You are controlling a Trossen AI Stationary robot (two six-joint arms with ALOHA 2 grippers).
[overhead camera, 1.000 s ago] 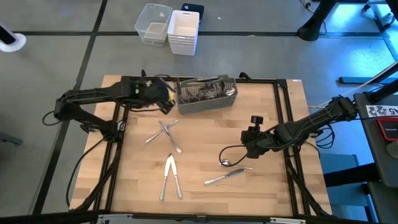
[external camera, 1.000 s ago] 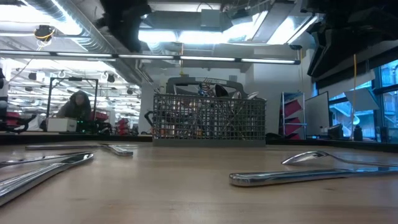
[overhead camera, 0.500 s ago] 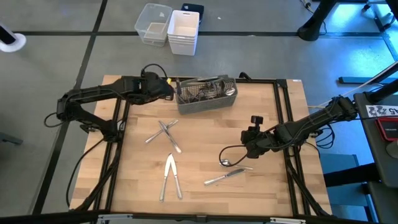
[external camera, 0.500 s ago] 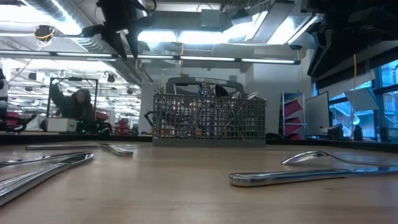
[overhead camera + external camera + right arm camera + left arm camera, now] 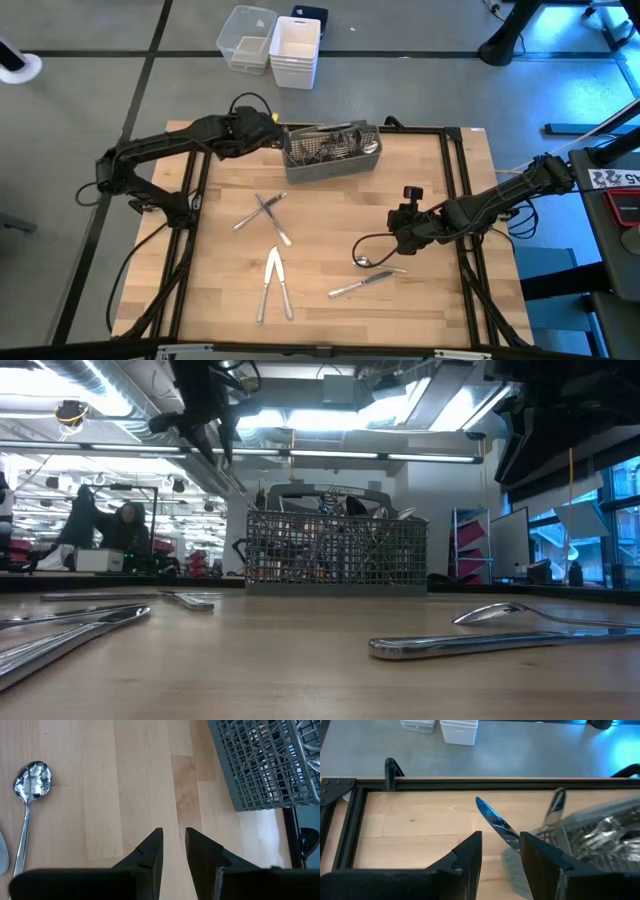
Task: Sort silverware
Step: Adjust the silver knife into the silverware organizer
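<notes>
My left gripper [image 5: 268, 133] hangs above the table's far edge, just left of the grey wire-mesh caddy [image 5: 332, 152], part open and empty. The caddy holds several pieces of silverware [image 5: 602, 832]. More silverware lies flat on the wood. There are two crossed pieces [image 5: 265, 210], a pair side by side [image 5: 273, 285], a spoon [image 5: 375, 262] and a knife [image 5: 358, 285]. My right gripper [image 5: 395, 240] hovers above the table just beyond the spoon [image 5: 31, 780]. Its fingers stand a little apart with nothing between them. My left gripper has nothing between its two fingers, which stand a little apart. The blade [image 5: 511, 839] of a knife in the caddy shows past the fingertips, slanting. The fingers slant down from the table's left. The knife stands in the caddy's left end.
White plastic bins [image 5: 272, 45] stand on the floor beyond the table. A black frame [image 5: 470, 783] runs round the tabletop. Bare wood lies between the caddy and the loose pieces. People show in the room behind, in the low view [image 5: 110, 530].
My left gripper has swung toward the table's far edge, close to the caddy's left end, and has rolled about its own axis. It has stayed empty, clear of the table. My right gripper has kept still.
</notes>
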